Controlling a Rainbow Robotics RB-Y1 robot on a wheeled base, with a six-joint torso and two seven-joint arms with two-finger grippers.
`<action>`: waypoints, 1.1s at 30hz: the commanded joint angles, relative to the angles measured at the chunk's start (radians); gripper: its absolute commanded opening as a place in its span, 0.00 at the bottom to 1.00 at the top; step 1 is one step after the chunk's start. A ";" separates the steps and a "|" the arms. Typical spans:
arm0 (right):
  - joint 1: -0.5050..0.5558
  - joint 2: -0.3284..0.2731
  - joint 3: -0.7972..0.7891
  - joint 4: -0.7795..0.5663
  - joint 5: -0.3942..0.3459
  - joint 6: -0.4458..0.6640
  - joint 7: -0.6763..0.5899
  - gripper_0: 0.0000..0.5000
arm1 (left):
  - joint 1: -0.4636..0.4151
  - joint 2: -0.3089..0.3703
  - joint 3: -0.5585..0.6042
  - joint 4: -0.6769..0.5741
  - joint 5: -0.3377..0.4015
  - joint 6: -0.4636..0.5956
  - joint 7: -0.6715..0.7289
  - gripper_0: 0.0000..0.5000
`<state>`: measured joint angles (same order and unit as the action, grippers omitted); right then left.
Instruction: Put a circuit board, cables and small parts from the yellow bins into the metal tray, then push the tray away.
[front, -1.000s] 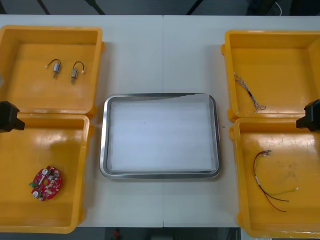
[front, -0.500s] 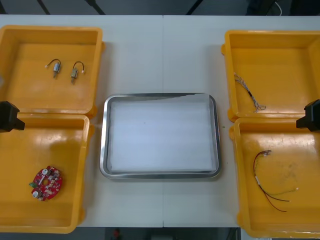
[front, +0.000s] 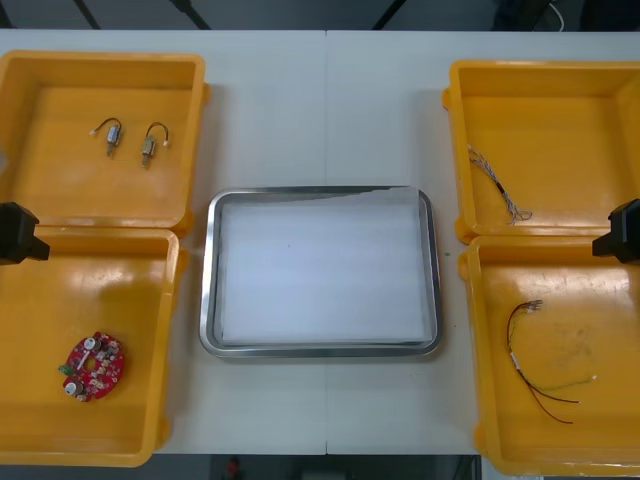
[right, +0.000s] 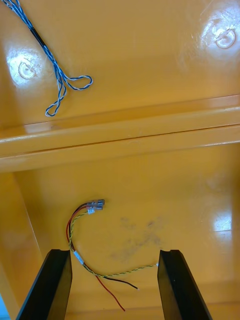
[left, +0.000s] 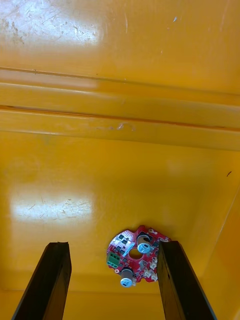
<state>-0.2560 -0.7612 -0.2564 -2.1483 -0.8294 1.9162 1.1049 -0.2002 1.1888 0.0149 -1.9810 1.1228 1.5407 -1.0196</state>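
Nothing is lying in the shiny rectangular metal tray (front: 207, 280) yet, so I judge the job is only starting, with the first pick still to come. The tray, white inside, is sitting at the centre of the light tabletop (front: 320, 110), with four yellow plastic bins flanking it. The far left bin (front: 100, 58) at 10 o'clock is holding two small metal parts (front: 112, 135) with short leads. The near left bin (front: 170, 330) at 8 o'clock is holding the round red circuit board (front: 92, 366). The far right bin (front: 545, 68) at 2 o'clock is holding the twisted blue and white cable (front: 495, 183), and the near right bin (front: 475, 340) at 4 o'clock the thin red and yellow cable (front: 512, 350).

The left arm (front: 18, 233) is hovering at 9 o'clock, over the wall between its two bins. The left jaws are standing apart and holding nothing. Its black fingers (left: 50, 280) are hanging above the near bin's floor with the circuit board between them, closer to one finger. The right arm (front: 622, 232) is mirroring it at 3 o'clock. The right jaws are likewise spread and bare, their fingers (right: 52, 282) framing the red and yellow cable.

As I read it, the next move is one arm dropping straight down onto what it is framing. The board is calling for centring first, then a pinch across its edge. The cable is lying thin and flat, so the jaws will be needing to reach right to the bin floor.
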 joint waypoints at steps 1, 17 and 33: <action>0.011 -0.038 -0.030 -0.027 -0.008 0.004 -0.002 1.00 | -0.027 -0.006 0.004 -0.022 0.008 -0.008 -0.074 1.00; 0.241 -0.095 0.006 -0.153 -0.108 0.004 0.041 1.00 | -0.010 0.022 -0.021 -0.010 0.037 0.076 -0.088 1.00; 0.374 -0.095 0.160 -0.280 -0.005 -0.138 0.108 1.00 | 0.056 0.022 -0.003 -0.030 0.058 0.009 -0.129 1.00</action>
<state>0.0946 -0.8163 -0.1699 -2.4006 -0.8865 1.8081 1.1639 -0.1942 1.1863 -0.0041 -1.9808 1.1722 1.5837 -1.0206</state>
